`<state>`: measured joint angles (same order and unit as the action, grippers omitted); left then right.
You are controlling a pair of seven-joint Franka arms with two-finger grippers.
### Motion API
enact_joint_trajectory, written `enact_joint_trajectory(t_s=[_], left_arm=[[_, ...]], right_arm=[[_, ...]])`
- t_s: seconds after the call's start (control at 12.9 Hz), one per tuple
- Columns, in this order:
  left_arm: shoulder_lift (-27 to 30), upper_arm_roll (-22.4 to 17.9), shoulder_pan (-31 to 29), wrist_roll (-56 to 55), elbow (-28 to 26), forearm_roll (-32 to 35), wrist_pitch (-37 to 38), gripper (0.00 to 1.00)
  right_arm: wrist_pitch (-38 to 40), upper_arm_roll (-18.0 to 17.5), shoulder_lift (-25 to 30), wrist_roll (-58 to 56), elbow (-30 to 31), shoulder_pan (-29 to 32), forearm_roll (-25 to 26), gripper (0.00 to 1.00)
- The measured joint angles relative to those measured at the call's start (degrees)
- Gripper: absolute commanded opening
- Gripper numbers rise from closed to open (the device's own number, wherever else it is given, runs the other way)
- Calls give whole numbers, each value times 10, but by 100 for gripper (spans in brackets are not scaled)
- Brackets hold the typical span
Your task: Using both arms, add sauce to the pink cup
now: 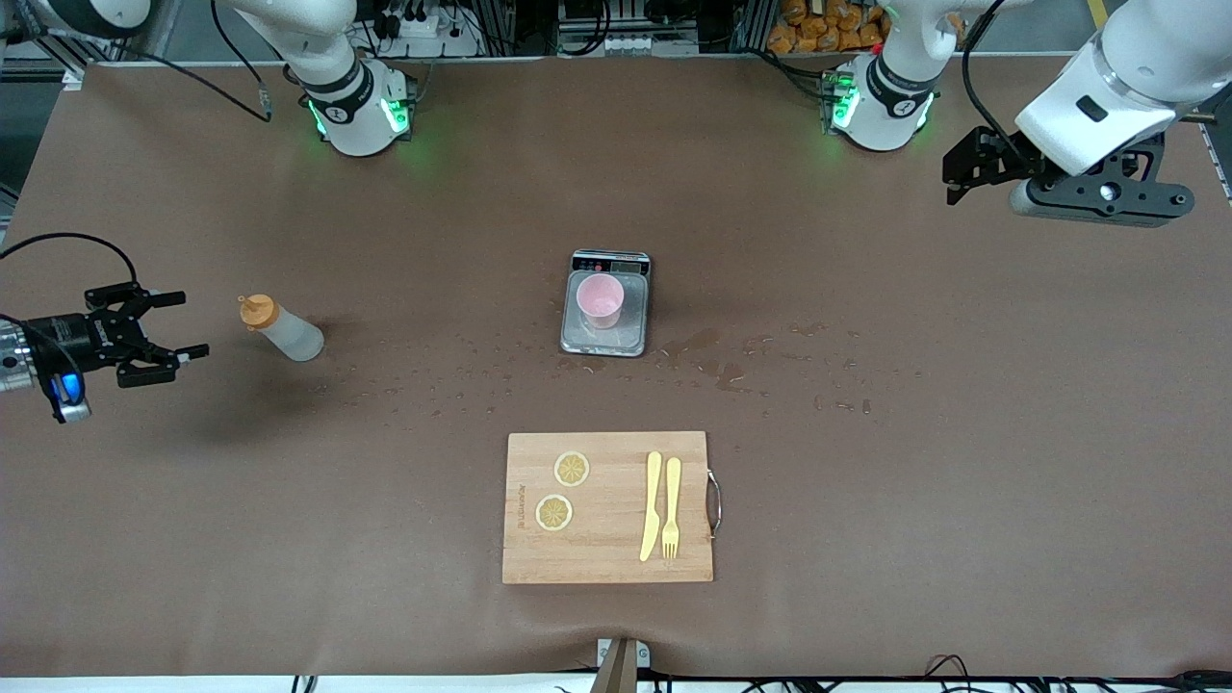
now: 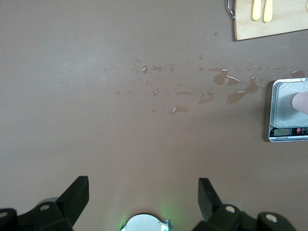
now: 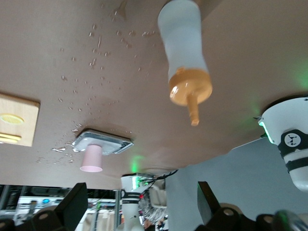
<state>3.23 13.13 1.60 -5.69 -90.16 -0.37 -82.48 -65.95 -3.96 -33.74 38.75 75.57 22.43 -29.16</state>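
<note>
Centrally, a grey scale (image 1: 605,316) stands on the brown tabletop (image 1: 866,481) and serves as landmark for the items below.

- Pink cup (image 1: 601,299): upright on the scale's plate, inside its edges, with the scale's display strip just farther from the front camera than the cup. Seen also in the right wrist view (image 3: 92,158).
- Sauce (image 1: 280,329): squeeze bottle with orange cap, standing on the tabletop well apart from the scale, toward the right arm's end. Nothing touches it. The right wrist view shows its nozzle (image 3: 193,109) pointing toward that camera.
- Right pincer (image 1: 159,339): raised well over the tabletop at the right arm's end, farther from the scale than the sauce, fingers spread wide with nothing between them, aimed at the bottle and near it but apart.
- Left pincer (image 1: 961,166): raised over the tabletop at the left arm's end, well apart from the scale; fingers wide apart and empty, as its wrist view shows (image 2: 143,195).
- Wooden board (image 1: 608,507): nearer to the front camera than the scale, carrying two lemon slices (image 1: 572,469), a yellow knife (image 1: 652,506) and a yellow fork (image 1: 672,507).
- Water droplets (image 1: 731,371): scattered on the tabletop around the scale, between it and the board.
</note>
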Motion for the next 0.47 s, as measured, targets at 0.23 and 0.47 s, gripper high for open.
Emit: enact_joint_trajectory(t_s=[0.23,0.47], left_arm=[[0,0,-1,0,0,0,0,100],[0,-1,-2,0,0,0,0,100]], right_arm=[[3,0,34,1,0,-40,3,100],[4,0,60,1,0,-75,7,100]])
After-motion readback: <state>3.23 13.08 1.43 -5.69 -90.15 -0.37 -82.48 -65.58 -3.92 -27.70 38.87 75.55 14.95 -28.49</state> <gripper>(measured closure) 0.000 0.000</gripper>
